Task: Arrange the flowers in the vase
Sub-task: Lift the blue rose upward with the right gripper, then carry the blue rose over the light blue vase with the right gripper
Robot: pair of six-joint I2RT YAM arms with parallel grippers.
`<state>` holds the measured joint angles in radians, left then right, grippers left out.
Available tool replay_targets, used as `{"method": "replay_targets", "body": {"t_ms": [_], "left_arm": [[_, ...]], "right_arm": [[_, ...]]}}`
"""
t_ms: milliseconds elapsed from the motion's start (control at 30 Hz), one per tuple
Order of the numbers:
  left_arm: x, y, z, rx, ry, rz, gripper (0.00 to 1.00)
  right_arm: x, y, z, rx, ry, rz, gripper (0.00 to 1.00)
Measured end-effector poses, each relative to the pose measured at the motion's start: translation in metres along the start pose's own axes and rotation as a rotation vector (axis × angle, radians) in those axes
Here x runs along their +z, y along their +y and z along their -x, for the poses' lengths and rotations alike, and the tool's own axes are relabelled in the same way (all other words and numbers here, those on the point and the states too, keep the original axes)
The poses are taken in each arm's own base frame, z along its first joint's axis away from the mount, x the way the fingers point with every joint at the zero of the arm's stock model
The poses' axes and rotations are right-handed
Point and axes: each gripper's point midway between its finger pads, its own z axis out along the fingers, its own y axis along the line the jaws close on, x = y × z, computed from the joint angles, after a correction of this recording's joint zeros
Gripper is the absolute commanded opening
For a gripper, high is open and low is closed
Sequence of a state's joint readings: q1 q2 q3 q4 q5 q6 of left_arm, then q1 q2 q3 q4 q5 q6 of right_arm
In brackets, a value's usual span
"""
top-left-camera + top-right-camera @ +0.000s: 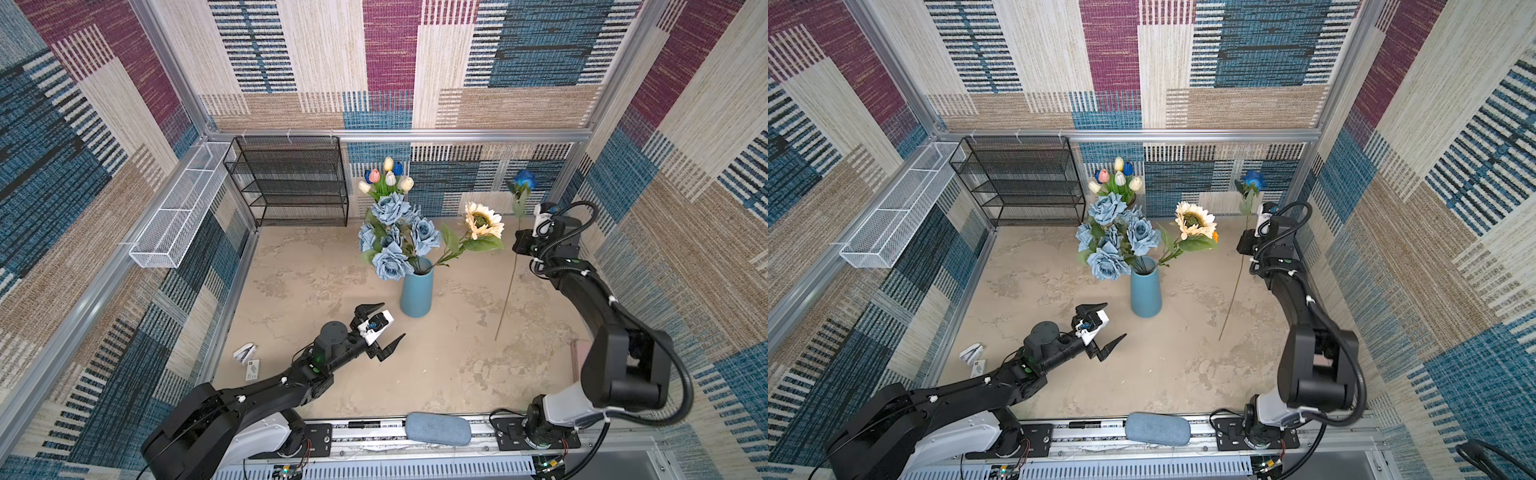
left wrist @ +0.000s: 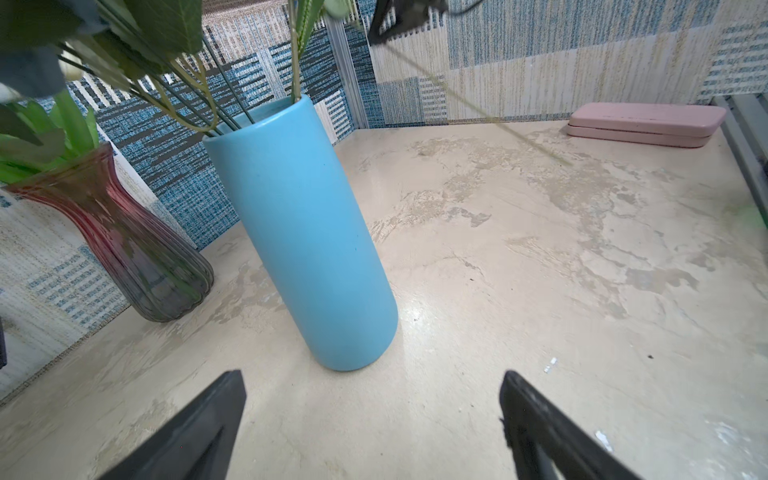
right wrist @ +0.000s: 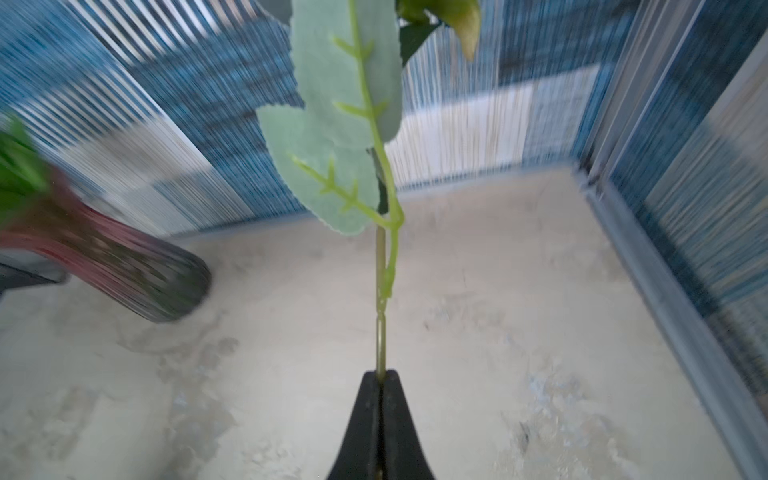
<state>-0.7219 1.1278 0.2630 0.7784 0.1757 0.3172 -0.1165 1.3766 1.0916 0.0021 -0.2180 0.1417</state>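
**Grey-blue case up front, deep-blue rose pinched right of the blue vase**

Closest to the camera, the grey-blue case lies on the front rail, in front of the blue vase. Left of the vase and a little in front of it, my left gripper hovers over the table. Its jaws are spread wide, holding nothing and pointing past the vase's base without touching it.

The vase stands upright. It holds the dusty-blue rose bunch, whose full ruffled heads crowd above its left side. It also holds the pale sunflower, cream petals round a dark centre, leaning out to the right on a leafy stem. Behind the blue vase the small tulips, white, cream, blue and pink, stand in a red-tinted glass vase.

Well to the right of the blue vase, my right gripper is clamped on the deep-blue rose's thin green stem. The bloom sits up near the back wall, with serrated leaves just above my fingertips. The long bare stem slants down toward the table; whether its end touches I cannot tell. Farther right lies a pink case.
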Motion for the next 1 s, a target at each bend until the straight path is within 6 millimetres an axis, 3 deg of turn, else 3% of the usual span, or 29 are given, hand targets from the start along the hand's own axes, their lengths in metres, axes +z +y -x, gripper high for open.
{"method": "replay_targets", "body": {"t_ms": [100,200,333,433,567,667,867,1000], "left_arm": [[-0.003,0.003,0.001,0.002,-0.005,0.019,0.97],[-0.006,0.004,0.001,0.004,-0.011,0.029,0.97],[-0.008,0.006,0.0,0.004,-0.013,0.045,0.96],[-0.008,0.006,0.0,0.004,-0.013,0.045,0.96],[-0.009,0.006,0.001,0.004,-0.015,0.046,0.96],[-0.01,0.006,0.003,0.006,-0.024,0.048,0.96],[-0.01,0.006,0.004,0.006,-0.03,0.047,0.96],[-0.009,0.007,0.006,0.007,-0.031,0.047,0.96]], "right_arm": [[-0.066,0.04,0.069,-0.045,-0.275,0.048,0.0],[-0.138,0.063,0.111,-0.056,-0.518,0.092,0.0],[-0.212,0.115,0.139,-0.126,-0.74,0.308,0.0],[-0.246,0.151,0.141,-0.193,-0.833,0.484,0.0],[-0.279,0.2,0.131,-0.31,-0.891,0.759,0.0],[-0.291,0.234,0.121,-0.349,-0.911,0.939,0.0],[-0.286,0.296,0.102,-0.349,-0.927,1.181,0.0],[-0.277,0.326,0.103,-0.347,-0.957,1.239,0.0]]}}
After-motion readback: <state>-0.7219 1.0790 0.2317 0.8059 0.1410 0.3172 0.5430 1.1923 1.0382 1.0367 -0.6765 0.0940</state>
